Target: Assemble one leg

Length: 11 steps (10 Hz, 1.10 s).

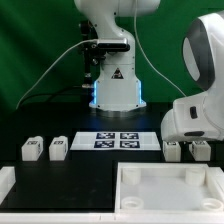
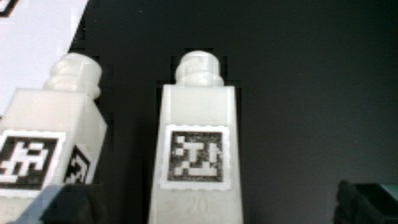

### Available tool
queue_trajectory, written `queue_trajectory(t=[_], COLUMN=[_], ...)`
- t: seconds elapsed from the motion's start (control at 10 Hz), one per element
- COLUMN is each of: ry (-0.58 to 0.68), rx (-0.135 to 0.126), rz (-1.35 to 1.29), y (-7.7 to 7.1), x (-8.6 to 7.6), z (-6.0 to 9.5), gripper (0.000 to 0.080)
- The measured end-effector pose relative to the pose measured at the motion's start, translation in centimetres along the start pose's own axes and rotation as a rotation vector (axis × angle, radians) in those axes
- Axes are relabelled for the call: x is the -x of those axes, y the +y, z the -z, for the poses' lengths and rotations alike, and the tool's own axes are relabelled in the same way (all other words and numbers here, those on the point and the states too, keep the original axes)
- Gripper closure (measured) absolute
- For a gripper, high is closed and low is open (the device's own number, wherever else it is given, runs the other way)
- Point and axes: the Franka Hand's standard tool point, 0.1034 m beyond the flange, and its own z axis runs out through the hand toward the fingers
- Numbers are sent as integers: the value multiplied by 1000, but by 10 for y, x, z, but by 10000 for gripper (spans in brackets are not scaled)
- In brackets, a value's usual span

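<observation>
Four small white legs with tag marks stand on the black table. Two are at the exterior view's left (image 1: 32, 149) (image 1: 58, 148) and two at its right (image 1: 172, 150) (image 1: 198, 149). The arm's white hand (image 1: 192, 118) hangs low over the right pair and hides the fingers there. In the wrist view one leg (image 2: 199, 140) is centred between my dark fingertips (image 2: 370, 205), with a second leg (image 2: 50, 140) beside it. My gripper (image 2: 210, 212) is open, with one finger on each side of the centred leg and not pressing on it.
The marker board (image 1: 118, 140) lies between the two pairs of legs, and its corner shows in the wrist view (image 2: 9, 8). The large white panel with a raised rim (image 1: 165, 178) lies at the front. Another white part (image 1: 5, 185) lies at the front left. The robot base (image 1: 112, 85) stands behind.
</observation>
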Motion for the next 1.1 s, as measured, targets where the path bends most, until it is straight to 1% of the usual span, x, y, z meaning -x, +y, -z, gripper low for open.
queue_trajectory(t=[0.2, 0.4, 0.6, 0.8, 0.9, 1.0, 1.1], ry=[-4, -29, -44, -48, -48, -48, -48], rx=[5, 17, 17, 18, 18, 18, 18], rz=[2, 10, 7, 9, 9, 9, 9], y=[0, -5, -3, -4, -4, -4, -4], x=[0, 0, -3, -3, -3, -3, -3], z=[-3, -15, -27, -29, -29, -29, -29], gripper=[151, 151, 151, 151, 176, 176, 352])
